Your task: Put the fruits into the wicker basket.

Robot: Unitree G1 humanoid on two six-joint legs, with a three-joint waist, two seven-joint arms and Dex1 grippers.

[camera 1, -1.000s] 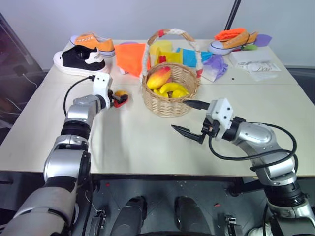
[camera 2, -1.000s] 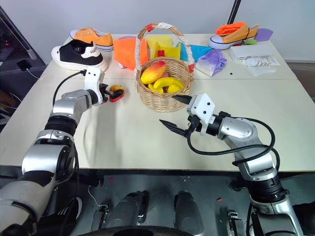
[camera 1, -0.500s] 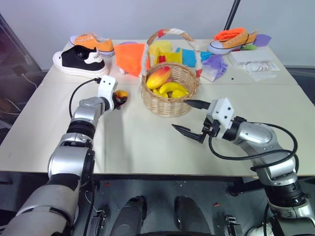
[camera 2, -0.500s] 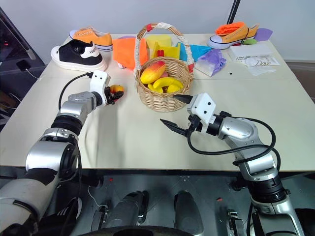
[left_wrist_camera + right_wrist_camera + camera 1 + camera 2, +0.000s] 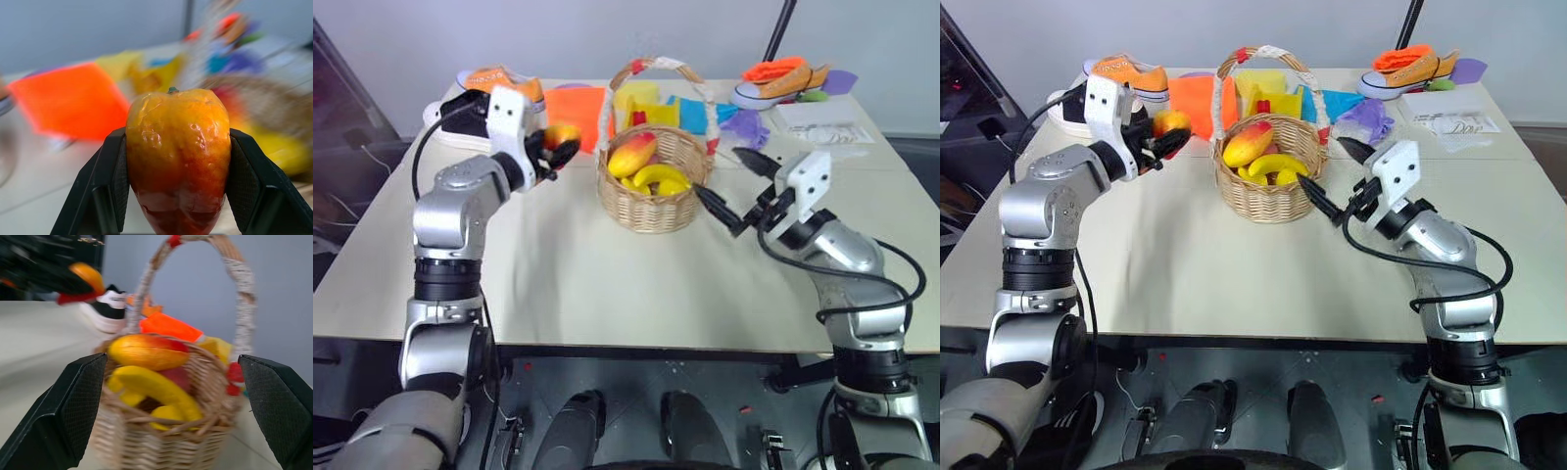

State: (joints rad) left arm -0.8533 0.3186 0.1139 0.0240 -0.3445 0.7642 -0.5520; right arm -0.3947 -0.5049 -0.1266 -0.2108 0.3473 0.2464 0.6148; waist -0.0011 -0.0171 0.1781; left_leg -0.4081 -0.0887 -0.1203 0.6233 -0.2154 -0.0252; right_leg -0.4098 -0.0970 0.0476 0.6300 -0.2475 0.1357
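**Left arm has the little red-orange fruit up in the air, basket already has fruit in it**

Starting on the left: the black and white sneaker [image 5: 1072, 106] and the orange sneaker [image 5: 1131, 73] sit at the far left corner of the table [image 5: 607, 284]. In front of them the left gripper [image 5: 556, 149] is clamped on the rounded red-orange fruit [image 5: 560, 135], lifted clear of the tabletop and just left of the wicker basket [image 5: 654, 201]. The left wrist view shows it well, both black pads pressed flat against the fruit's sides, stem end up.

Middle: the basket stands upright on the table with its red and white wrapped handle [image 5: 658, 67] arching over. Inside it lie the yellow-to-red mango [image 5: 631, 154] and some yellow banana-looking pieces [image 5: 658, 176]. Behind the basket there's orange [image 5: 576, 106], yellow and blue paper.

Right: the right gripper [image 5: 734, 186] hovers just beside the basket's right side, fingers spread wide with nothing between them. Further back on the right are purple plastic [image 5: 741, 125], another orange sneaker [image 5: 781, 80] and some white papers [image 5: 822, 116].
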